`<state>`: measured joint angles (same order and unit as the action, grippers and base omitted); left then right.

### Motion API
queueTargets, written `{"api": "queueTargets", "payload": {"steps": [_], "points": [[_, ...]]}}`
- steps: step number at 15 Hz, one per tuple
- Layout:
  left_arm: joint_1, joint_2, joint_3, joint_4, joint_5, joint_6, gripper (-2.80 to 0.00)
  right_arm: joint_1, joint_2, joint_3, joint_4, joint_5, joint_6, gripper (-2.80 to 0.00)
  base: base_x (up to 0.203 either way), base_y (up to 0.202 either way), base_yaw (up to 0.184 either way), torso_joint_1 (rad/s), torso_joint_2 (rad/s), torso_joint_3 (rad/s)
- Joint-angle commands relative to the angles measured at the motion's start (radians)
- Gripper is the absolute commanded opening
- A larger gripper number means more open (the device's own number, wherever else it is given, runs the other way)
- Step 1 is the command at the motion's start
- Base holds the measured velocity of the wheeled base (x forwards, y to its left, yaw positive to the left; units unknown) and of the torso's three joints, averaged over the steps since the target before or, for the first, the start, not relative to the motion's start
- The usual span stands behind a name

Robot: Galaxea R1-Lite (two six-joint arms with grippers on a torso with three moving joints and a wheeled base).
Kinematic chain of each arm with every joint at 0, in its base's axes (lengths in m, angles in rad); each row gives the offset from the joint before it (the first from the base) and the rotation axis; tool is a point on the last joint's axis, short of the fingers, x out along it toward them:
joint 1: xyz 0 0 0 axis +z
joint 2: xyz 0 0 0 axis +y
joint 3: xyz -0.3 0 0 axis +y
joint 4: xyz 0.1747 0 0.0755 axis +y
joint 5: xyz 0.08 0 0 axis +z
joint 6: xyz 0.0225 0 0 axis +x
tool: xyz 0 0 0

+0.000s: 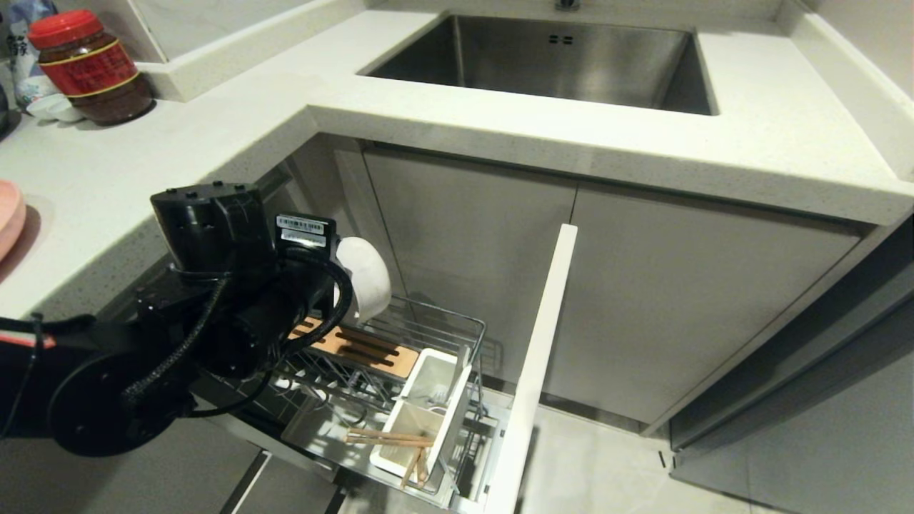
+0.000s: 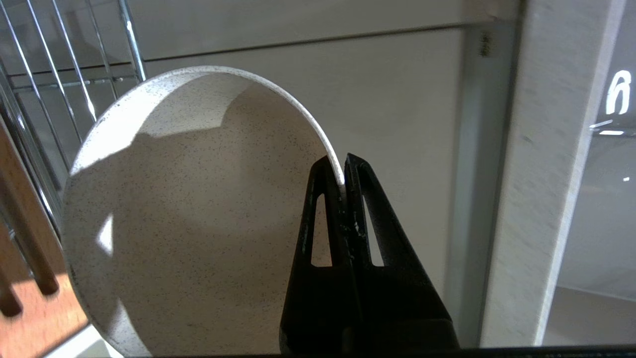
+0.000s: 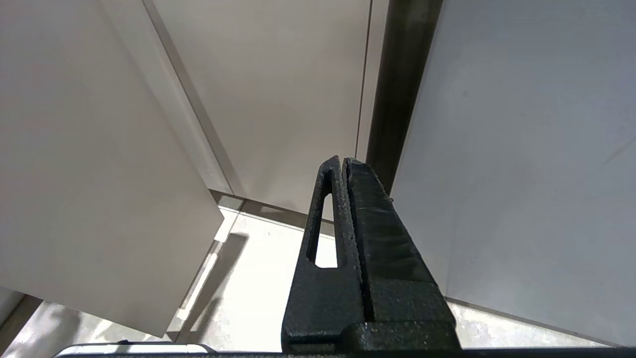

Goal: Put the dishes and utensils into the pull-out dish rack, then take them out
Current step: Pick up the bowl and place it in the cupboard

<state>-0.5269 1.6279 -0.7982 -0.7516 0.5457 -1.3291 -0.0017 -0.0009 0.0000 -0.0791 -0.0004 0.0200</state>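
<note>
My left gripper (image 2: 343, 164) is shut on the rim of the off-white speckled bowl (image 2: 198, 214). It holds the bowl (image 1: 365, 275) on edge above the back of the pull-out dish rack (image 1: 435, 325). The rack's slotted wooden strip (image 1: 357, 348) lies just below the bowl. A pair of wooden chopsticks (image 1: 389, 437) rests across the nearer white utensil cup (image 1: 410, 446). The pink plate (image 1: 8, 218) shows at the counter's far left edge. I cannot make out the fork. My right gripper (image 3: 343, 161) is shut and empty, out of the head view, facing cabinet doors and floor.
The rack's white front panel (image 1: 539, 357) stands pulled out to the right of the basket. The countertop edge (image 1: 428, 121) overhangs the rack, with the steel sink (image 1: 557, 57) behind it. A red-lidded jar (image 1: 89, 68) stands at the back left of the counter.
</note>
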Motion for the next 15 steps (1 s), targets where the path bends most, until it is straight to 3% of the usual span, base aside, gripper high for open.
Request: {"api": "queueTargets", "payload": {"steps": [1, 6, 10, 15], "points": [[0.038, 0.064, 0.039, -0.088, -0.026, -0.017, -2.8, 0.0, 0.001, 0.026, -0.001, 0.0, 0.0, -2.8, 0.0, 0.0, 0.0, 0.0, 0.0, 0.0], [0.071, 0.171, 0.068, -0.331, -0.085, -0.054, -2.8, 0.0, 0.001, 0.026, -0.001, 0.0, 0.0, -2.8, 0.0, 0.0, 0.0, 0.0, 0.0, 0.0], [0.071, 0.236, 0.077, -0.414, -0.114, -0.057, -2.8, 0.0, 0.001, 0.026, -0.001, -0.001, 0.0, -2.8, 0.0, 0.0, 0.0, 0.0, 0.0, 0.0], [0.074, 0.254, 0.089, -0.437, -0.115, -0.084, -2.8, 0.0, 0.001, 0.026, -0.001, 0.0, 0.0, -2.8, 0.0, 0.0, 0.0, 0.0, 0.0, 0.0]]}}
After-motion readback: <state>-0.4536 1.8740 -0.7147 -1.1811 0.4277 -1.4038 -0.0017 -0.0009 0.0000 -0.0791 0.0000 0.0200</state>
